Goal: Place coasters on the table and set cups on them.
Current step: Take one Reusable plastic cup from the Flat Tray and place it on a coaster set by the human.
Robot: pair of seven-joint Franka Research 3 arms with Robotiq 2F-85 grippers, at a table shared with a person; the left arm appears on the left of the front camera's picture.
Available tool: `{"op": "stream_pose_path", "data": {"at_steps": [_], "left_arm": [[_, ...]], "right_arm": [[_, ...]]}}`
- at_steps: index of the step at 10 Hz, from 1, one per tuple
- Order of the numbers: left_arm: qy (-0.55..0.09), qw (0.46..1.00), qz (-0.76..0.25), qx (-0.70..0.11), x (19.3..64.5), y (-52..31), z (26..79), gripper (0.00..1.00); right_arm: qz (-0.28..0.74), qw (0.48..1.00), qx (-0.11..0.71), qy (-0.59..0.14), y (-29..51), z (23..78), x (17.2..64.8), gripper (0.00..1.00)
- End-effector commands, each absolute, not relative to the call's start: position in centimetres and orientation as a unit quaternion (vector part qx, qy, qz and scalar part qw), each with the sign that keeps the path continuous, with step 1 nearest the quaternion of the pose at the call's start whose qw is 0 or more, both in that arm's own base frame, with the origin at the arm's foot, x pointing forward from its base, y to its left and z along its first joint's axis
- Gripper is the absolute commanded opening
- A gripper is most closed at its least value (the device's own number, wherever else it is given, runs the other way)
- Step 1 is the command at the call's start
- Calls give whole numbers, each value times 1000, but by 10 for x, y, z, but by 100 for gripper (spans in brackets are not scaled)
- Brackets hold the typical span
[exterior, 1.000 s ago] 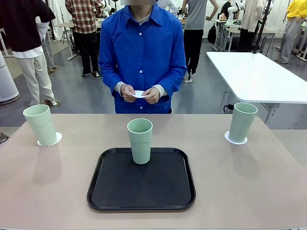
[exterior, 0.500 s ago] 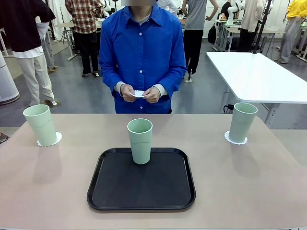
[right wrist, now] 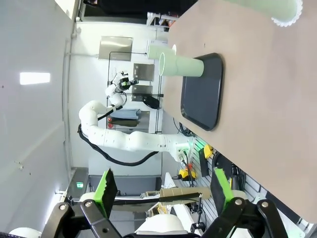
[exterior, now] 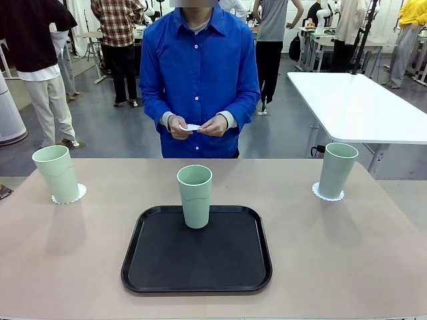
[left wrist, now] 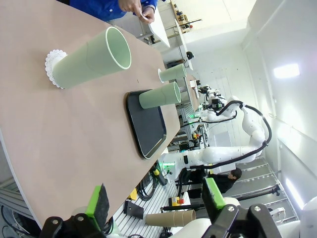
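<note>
Now, person holds the last lacy white paper doily (exterior: 192,127); mint-green plastic tumbler (exterior: 194,195) waits on black tray (exterior: 200,267). Left hand (left wrist: 154,201), right hand (right wrist: 163,187) gape empty; doily down next.

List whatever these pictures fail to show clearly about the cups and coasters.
- Front view: the coaster in the person's hands is mostly covered by them; its edge is too small to read.
- Front view: the left cup hides most of the left coaster.
- Right wrist view: the right cup is cut off by the top edge.
</note>
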State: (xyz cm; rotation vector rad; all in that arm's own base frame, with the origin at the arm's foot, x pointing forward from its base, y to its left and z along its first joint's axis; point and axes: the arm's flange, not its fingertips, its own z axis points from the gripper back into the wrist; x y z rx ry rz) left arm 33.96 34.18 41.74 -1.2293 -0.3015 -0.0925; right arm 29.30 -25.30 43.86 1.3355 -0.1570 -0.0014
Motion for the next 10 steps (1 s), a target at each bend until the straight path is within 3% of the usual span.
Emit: {"op": "stream_pose_path", "data": {"at_steps": [1, 10], "left_arm": [[-141, 804, -47, -575, 337, 342, 419, 100], [-141, 804, -47, -575, 337, 342, 419, 100]], "right_arm": [[-3, 776, 624, -89, -263, 437, 299, 100], [-13, 781, 620, -78, -263, 434, 294, 100]]}}
